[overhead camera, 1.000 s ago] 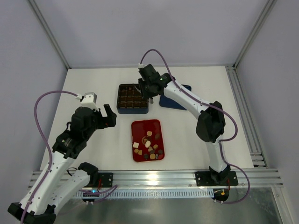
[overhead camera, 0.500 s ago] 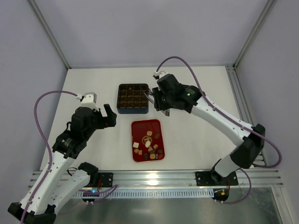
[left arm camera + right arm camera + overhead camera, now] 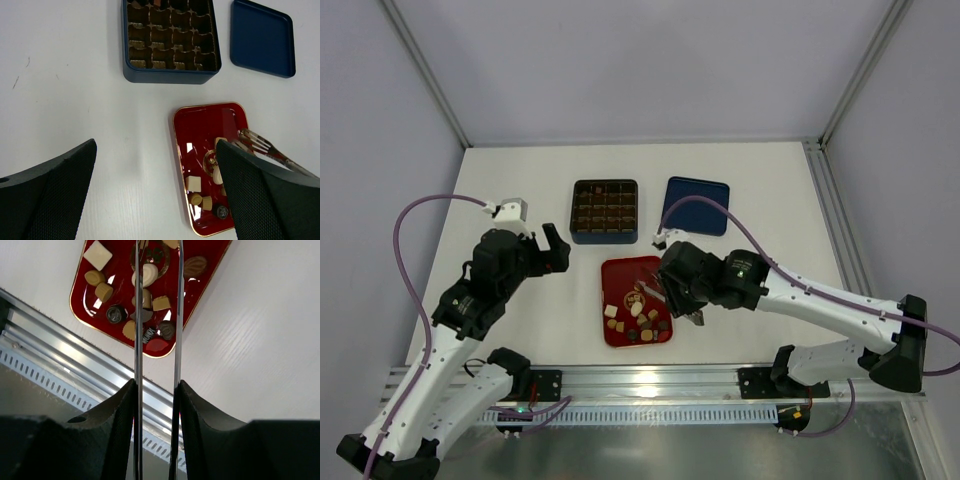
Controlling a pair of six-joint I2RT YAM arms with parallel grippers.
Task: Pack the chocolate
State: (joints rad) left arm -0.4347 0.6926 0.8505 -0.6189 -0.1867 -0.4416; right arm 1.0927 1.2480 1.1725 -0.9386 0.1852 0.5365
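Several chocolates [image 3: 638, 312] in cream, tan and dark brown lie at the near end of a red tray [image 3: 620, 268]. The left wrist view shows them [image 3: 193, 183] on the tray [image 3: 205, 125]; the right wrist view shows them [image 3: 97, 255] too. My right gripper [image 3: 672, 292] [image 3: 156, 385] holds metal tongs [image 3: 137, 340], whose blades stand apart over the tray [image 3: 200, 287]. Their tips [image 3: 254, 141] hover above the chocolates and run out of the right wrist view. My left gripper [image 3: 552, 255] [image 3: 157, 185] hangs open and empty left of the tray.
A dark blue box [image 3: 605, 236] [image 3: 170, 77] with a brown grid insert stands behind the tray. Its blue lid [image 3: 695, 205] [image 3: 261, 40] lies to the right of it. An aluminium rail [image 3: 650, 380] [image 3: 75, 355] runs along the table's near edge.
My right arm has swung from over the blue box toward the near side and now holds the tongs over the red tray. The left arm has not moved.
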